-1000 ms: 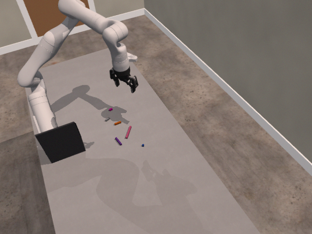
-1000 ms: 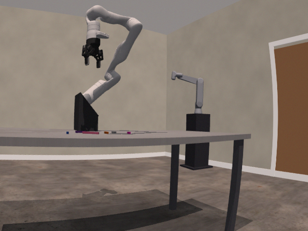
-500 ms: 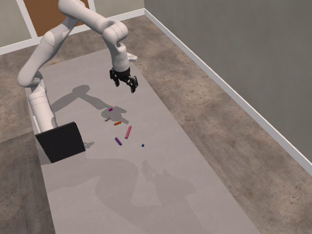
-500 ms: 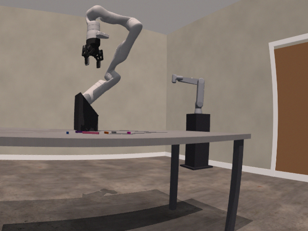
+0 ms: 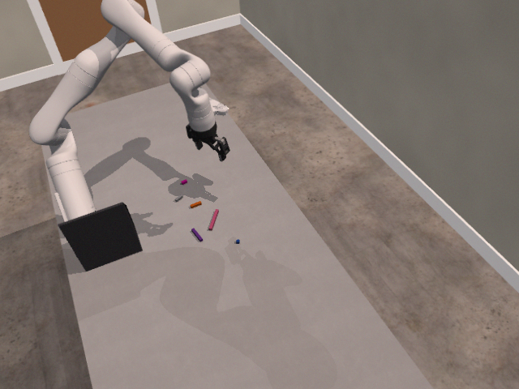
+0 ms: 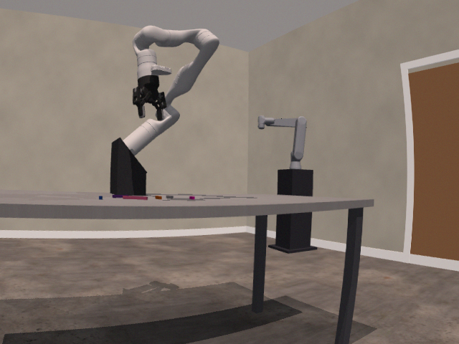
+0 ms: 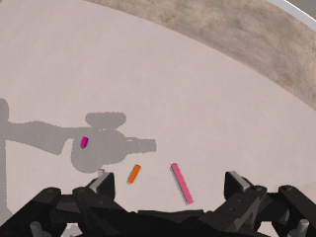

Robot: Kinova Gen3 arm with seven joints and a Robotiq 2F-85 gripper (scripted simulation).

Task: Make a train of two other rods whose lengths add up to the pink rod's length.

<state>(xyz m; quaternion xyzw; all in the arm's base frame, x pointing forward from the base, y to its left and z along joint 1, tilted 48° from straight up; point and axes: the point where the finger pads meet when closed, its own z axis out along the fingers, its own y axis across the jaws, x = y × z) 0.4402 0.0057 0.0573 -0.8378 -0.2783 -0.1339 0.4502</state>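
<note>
Several rods lie apart on the grey table. The pink rod (image 5: 213, 219) lies in the middle, with the purple rod (image 5: 196, 234) just to its left and the small blue rod (image 5: 238, 241) to its right. The orange rod (image 5: 195, 204), the grey rod (image 5: 178, 198) and the magenta rod (image 5: 183, 181) lie farther back. My gripper (image 5: 214, 147) hangs open and empty high above the table, over the magenta rod's side. The wrist view shows the magenta rod (image 7: 85, 142), the orange rod (image 7: 133, 173) and the pink rod (image 7: 182, 184); my fingers hide the rest.
The arm's black base block (image 5: 100, 235) stands at the table's left edge. A second grey arm on a black pedestal (image 6: 294, 200) stands beyond the table. The table's right edge (image 5: 293, 201) runs well away from the rods.
</note>
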